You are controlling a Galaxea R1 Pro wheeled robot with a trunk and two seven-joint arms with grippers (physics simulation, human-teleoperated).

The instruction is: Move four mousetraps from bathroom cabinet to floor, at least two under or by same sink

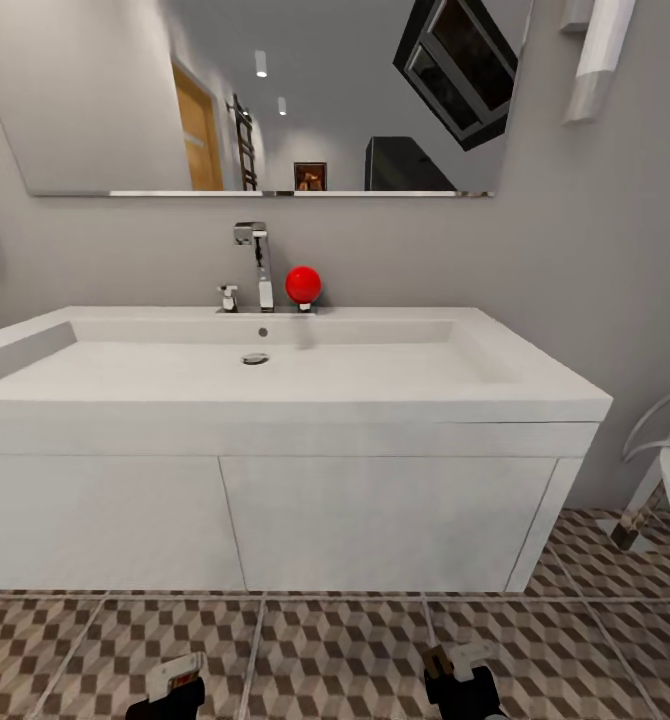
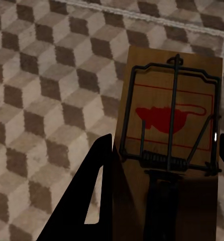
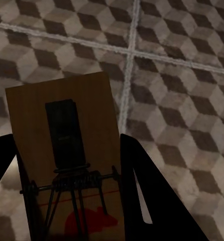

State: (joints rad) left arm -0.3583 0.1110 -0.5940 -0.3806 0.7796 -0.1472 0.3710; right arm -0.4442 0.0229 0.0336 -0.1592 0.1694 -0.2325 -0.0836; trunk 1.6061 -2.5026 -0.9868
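Left wrist view: my left gripper is clamped on a mousetrap, its long axis running along my fingers, over the bathroom floor. My right gripper clamps another mousetrap likewise, lengthwise

head cam faces the white sink straight on, fairly close; both wrist cams look down close at the tiled floor, which head cam also catches
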